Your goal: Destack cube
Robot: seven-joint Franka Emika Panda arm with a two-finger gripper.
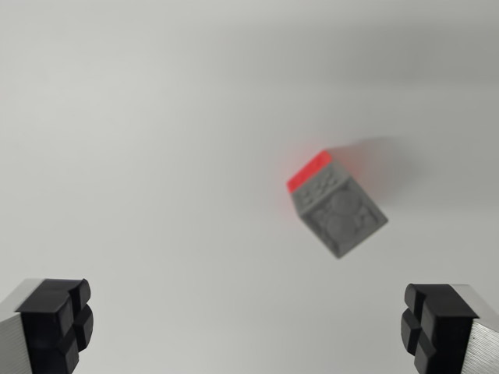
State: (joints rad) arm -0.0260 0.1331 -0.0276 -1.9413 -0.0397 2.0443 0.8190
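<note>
- Wrist view gives you a plain pale-grey matte tabletop [156, 117] filling the whole picture.
- Your gripper [249, 327] is spread wide, nothing between its black ribbed rubber pads [58, 319], one in each lower corner.
- You see the grey patterned plastic cube [341, 209] right of centre, tilted, well apart from both pads.
- Beneath it a red cube [310, 171] shows only as a thin strip, touching the grey one.
</note>
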